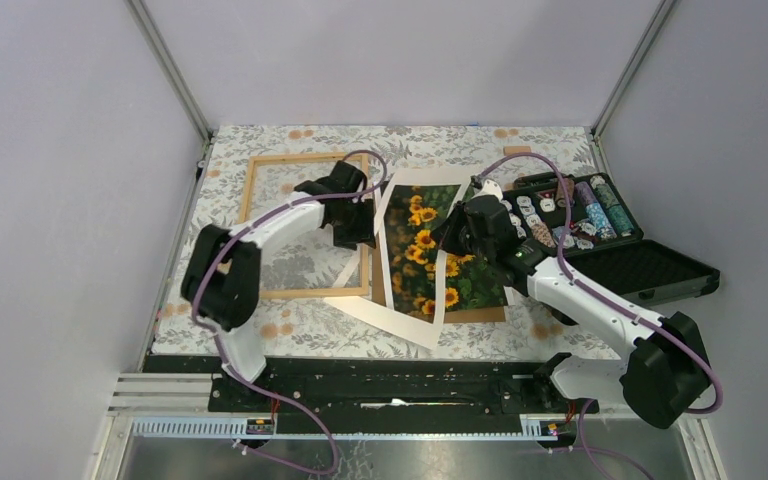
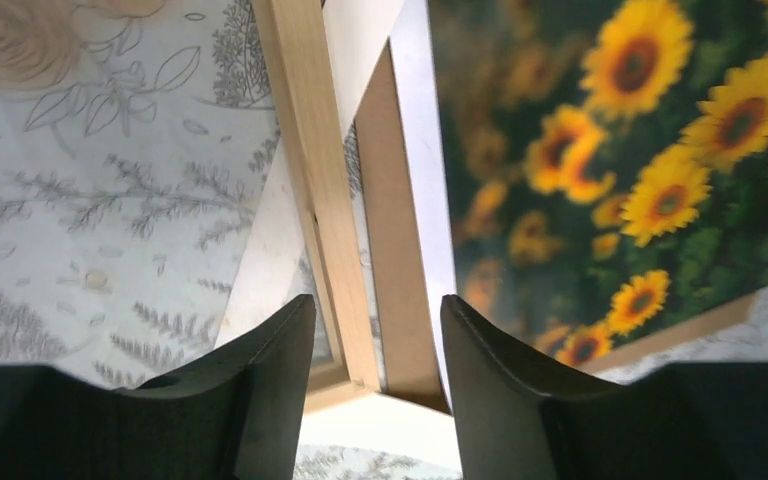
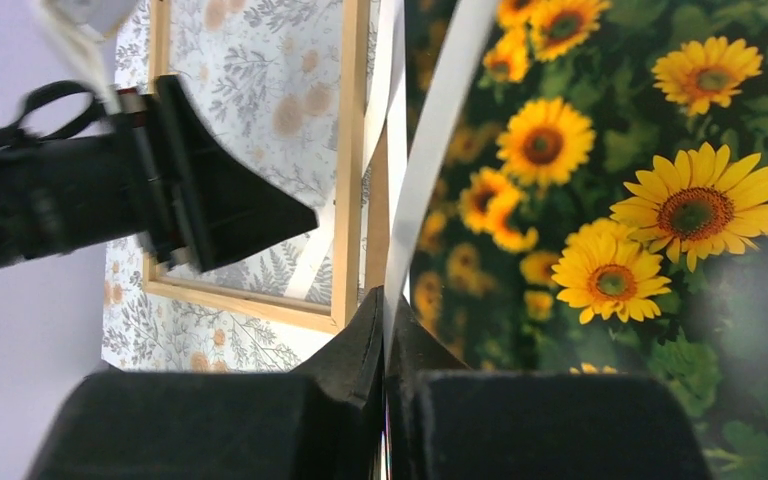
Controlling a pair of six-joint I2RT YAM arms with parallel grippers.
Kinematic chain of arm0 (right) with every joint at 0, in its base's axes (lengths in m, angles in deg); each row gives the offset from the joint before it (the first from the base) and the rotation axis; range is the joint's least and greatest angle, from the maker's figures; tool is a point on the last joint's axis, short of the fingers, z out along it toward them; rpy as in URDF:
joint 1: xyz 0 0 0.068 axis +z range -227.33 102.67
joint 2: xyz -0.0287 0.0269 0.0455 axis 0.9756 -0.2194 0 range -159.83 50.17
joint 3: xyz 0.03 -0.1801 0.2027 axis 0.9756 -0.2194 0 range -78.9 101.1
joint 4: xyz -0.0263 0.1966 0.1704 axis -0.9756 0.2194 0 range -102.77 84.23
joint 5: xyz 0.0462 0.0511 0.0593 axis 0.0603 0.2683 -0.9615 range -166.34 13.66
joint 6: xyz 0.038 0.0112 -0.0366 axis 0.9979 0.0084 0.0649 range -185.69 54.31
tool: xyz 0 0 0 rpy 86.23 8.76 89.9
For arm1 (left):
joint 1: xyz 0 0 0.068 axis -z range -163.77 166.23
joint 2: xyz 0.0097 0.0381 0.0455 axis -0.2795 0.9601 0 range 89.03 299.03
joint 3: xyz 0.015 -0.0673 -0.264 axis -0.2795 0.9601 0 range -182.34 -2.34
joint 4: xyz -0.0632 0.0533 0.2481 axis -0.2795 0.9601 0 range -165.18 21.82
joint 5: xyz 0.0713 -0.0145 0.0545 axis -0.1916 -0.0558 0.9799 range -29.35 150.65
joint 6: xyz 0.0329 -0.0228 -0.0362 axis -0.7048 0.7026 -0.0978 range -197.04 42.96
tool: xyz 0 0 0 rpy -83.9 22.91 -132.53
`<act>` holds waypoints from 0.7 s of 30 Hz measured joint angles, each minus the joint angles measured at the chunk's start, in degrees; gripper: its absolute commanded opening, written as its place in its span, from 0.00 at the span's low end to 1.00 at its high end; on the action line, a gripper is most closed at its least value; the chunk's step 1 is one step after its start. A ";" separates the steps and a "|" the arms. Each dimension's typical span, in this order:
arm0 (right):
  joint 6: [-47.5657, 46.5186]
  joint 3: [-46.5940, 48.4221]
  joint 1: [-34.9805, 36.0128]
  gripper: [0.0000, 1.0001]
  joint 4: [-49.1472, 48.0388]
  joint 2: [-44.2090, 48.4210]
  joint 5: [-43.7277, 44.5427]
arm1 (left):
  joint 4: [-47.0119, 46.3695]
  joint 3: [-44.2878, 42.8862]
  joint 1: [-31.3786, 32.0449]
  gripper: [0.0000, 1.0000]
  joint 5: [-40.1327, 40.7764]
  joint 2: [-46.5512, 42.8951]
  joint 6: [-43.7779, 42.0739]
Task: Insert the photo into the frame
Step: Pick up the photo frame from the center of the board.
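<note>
A light wooden frame lies flat on the flowered counter, with the left tool over its right rail. Just beside it lies the sunflower photo, a skewed white mat around it and the right tool above. A black case lies open at the right.

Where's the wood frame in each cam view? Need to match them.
Top external: frame left of centre.
Left wrist: frame edge runs down centre-left.
Right wrist: frame left of centre.
Shared landmark: sunflower photo, just right of it.
</note>
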 measured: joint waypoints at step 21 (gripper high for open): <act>-0.07 -0.04 -0.15 0.00 1.38 3.65 0.02 | 3.32 -5.53 5.25 0.14 10.82 13.31 0.48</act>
